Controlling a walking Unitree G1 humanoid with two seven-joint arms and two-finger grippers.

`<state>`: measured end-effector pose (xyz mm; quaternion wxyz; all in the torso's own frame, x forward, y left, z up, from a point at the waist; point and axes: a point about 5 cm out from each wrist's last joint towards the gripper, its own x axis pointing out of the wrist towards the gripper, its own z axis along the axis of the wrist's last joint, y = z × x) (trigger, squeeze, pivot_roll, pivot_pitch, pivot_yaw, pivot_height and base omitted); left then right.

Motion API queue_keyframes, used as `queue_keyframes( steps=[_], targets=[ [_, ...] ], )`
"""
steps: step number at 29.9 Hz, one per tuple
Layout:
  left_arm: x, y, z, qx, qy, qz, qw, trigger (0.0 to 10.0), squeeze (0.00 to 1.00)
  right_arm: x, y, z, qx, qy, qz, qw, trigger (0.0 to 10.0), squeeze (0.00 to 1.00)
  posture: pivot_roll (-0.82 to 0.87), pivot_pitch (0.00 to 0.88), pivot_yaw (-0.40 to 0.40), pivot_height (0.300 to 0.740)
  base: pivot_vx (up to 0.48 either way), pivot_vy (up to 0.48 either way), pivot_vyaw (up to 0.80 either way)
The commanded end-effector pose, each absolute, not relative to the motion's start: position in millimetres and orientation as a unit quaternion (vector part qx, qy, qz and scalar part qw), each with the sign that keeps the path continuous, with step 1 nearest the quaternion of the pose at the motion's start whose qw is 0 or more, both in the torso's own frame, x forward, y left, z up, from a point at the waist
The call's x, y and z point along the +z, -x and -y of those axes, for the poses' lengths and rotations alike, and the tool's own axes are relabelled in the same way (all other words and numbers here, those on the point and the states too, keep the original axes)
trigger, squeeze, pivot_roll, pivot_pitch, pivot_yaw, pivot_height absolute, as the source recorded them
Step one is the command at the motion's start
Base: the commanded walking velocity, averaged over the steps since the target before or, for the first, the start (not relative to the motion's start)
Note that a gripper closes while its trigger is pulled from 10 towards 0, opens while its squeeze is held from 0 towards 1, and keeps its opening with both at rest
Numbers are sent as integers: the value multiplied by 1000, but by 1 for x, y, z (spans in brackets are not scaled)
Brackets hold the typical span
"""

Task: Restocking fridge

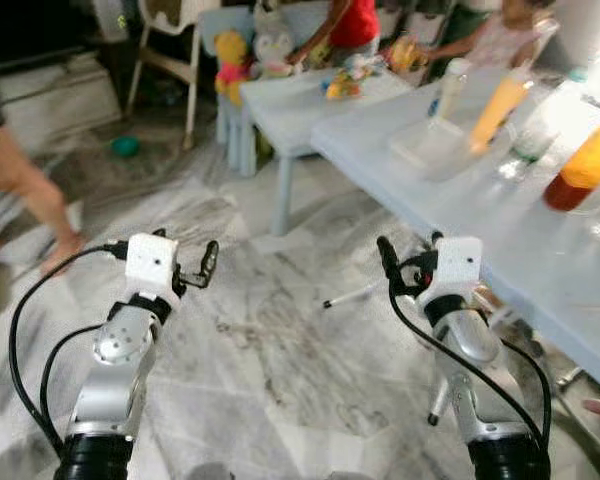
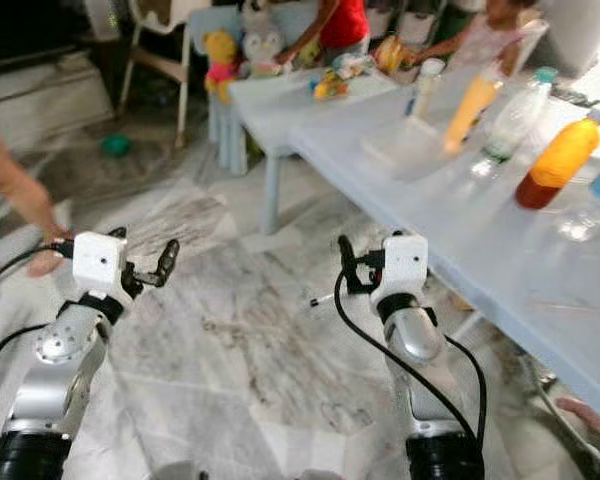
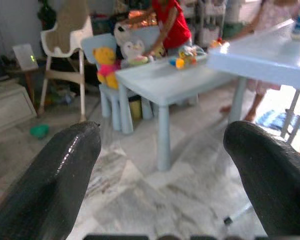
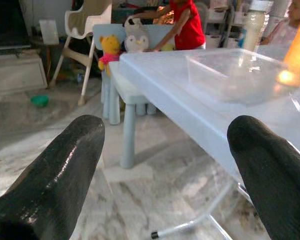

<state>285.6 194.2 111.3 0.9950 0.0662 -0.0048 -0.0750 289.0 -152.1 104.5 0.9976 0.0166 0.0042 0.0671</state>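
Orange bottle (image 2: 553, 163) at two o'clock on the worktop (image 2: 500, 250): we should steer our empty, wide-spread right gripper (image 2: 348, 265) squarely around it.

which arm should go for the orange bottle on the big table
Right, probably. The right gripper hangs open beside the big table, where the orange bottle stands; the left gripper is open over the floor, farther off.

Two light-blue tables (image 1: 540, 250) (image 1: 280, 100) at 1 o'clock; five bottles (image 2: 552, 165). Two soft toys (image 1: 232, 55); one clear tub (image 1: 430, 148); one green bowl (image 1: 126, 146).
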Motion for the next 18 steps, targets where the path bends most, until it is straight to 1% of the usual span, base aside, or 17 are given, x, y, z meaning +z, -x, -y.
queue_keyframes(
  steps=[1,9,11,17,18],
  targets=[
    [109,-284,-200,-65,-55,-3,996,10000,0,112,-291,147,75,-20,10,997,10000,0,3,62,-68,740,435,0,0],
    [107,-278,-206,-42,-61,1,997,10000,0,111,-286,151,66,-18,10,998,10000,0,-2,56,-65,740,336,342,0],
    [109,-279,-206,-45,-72,9,996,10000,0,114,-286,150,67,-20,14,997,10000,0,-1,55,-64,740,285,386,-800],
    [113,-282,-206,-40,-70,19,997,10000,0,116,-289,148,65,-22,19,997,10000,0,2,50,-65,740,282,389,-800],
    [113,-282,-204,-42,-60,19,997,10000,0,117,-289,149,65,-21,20,997,10000,0,2,50,-65,740,281,390,-800]
  ],
)
